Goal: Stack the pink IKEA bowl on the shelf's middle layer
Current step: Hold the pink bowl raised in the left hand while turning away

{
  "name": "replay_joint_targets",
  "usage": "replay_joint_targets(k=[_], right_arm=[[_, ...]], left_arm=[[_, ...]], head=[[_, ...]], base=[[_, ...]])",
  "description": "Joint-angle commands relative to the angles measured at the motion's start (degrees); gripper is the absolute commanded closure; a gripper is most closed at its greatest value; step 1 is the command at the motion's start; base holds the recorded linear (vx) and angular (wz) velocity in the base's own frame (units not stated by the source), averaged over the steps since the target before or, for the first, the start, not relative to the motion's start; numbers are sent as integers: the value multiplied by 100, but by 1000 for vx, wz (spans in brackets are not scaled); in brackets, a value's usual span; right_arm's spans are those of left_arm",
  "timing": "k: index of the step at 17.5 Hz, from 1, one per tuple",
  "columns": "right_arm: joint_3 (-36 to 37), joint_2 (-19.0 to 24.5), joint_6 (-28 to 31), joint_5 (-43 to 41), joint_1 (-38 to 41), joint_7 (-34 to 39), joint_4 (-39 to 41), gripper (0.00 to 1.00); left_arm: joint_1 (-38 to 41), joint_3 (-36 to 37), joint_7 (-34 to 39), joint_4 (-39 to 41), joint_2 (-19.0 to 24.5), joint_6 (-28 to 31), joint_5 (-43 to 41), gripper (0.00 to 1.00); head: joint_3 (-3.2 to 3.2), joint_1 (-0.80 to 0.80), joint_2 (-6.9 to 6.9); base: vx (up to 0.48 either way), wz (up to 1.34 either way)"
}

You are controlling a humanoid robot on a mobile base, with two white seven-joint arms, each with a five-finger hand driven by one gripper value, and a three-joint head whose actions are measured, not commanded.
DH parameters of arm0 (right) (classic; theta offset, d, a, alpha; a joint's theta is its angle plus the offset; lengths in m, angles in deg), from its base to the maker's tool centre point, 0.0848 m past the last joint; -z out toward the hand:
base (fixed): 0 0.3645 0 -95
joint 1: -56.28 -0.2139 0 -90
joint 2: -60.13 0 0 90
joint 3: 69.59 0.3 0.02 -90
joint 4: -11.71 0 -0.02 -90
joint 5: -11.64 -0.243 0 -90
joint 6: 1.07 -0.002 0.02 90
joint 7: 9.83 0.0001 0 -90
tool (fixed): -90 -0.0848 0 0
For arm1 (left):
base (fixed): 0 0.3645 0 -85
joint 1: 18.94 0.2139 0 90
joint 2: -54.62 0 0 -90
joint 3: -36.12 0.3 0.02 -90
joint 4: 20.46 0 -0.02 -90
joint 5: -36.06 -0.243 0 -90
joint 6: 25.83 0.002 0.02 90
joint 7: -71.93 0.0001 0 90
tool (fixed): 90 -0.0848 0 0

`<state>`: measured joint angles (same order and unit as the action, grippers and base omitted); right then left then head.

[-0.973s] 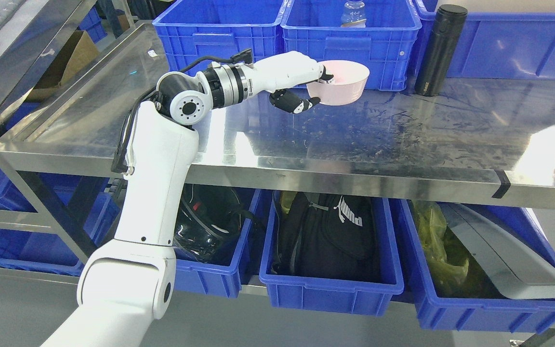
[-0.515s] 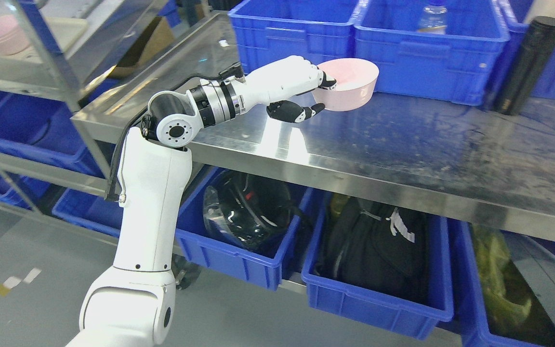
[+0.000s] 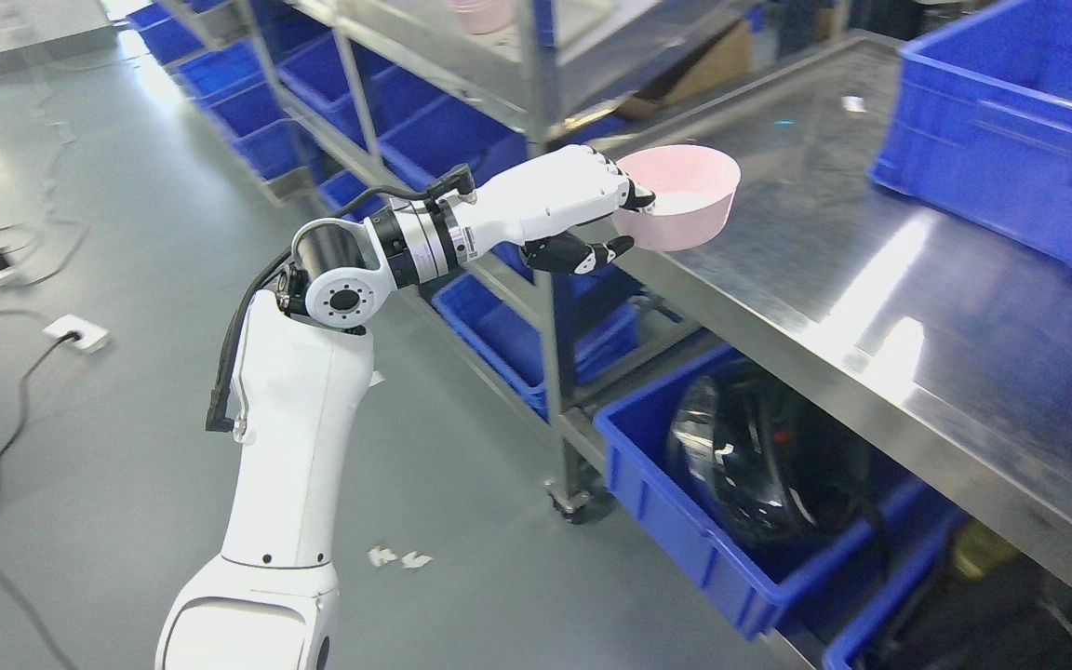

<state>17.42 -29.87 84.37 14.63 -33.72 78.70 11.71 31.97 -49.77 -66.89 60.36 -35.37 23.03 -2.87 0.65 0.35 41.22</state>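
Note:
My left hand [image 3: 624, 223] is shut on the rim of a pink bowl [image 3: 685, 200], with fingers inside and the thumb under its near side. I hold the bowl in the air above the left end of the steel table [image 3: 871, 279]. Behind it, at the upper middle, stands a steel shelf rack [image 3: 536, 65]. A second pink bowl [image 3: 480, 14] sits on one of its upper layers, cut off by the top edge. The right arm is out of sight.
Blue bins [image 3: 462, 130] fill the rack's lower layers. A blue crate [image 3: 1011, 130] stands on the table at the right. Under the table a blue bin [image 3: 685, 493] holds a black helmet. Cables [image 3: 6, 270] lie on the grey floor at the left.
The camera has swung left, so the whole scene has shifted right and the shelf rack has come further into view. The bowl stays in my left hand in the same grasp.

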Motion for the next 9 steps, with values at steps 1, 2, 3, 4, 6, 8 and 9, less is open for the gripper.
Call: replay_joint_targets(k=[1, 2, 3, 4, 6, 8, 9], right_arm=[[0, -100, -10, 0, 18, 42, 100, 0], [0, -100, -10, 0, 27, 42, 100, 0], [0, -100, -10, 0, 18, 42, 100, 0], [0, -100, -10, 0, 18, 42, 100, 0], [0, -100, -10, 0, 18, 42, 100, 0], [0, -100, -10, 0, 27, 42, 100, 0], [0, -100, -10, 0, 27, 42, 100, 0]], left_arm=[[147, 117, 13, 391, 99, 0, 18, 99], [147, 134, 13, 391, 99, 0, 18, 99], [147, 134, 13, 391, 99, 0, 18, 99], [147, 134, 13, 391, 99, 0, 18, 99], [147, 134, 13, 409, 99, 0, 9, 99], [147, 126, 13, 444, 99, 0, 17, 99], [147, 126, 13, 461, 99, 0, 9, 99]], head=[[0, 0, 0], [0, 0, 1], [0, 0, 1], [0, 0, 2], [0, 0, 2], [0, 0, 2], [0, 0, 2]], base=[[160, 1237], [160, 1237], [218, 1365], [218, 1365], [222, 1099], [202, 942], [181, 831]])
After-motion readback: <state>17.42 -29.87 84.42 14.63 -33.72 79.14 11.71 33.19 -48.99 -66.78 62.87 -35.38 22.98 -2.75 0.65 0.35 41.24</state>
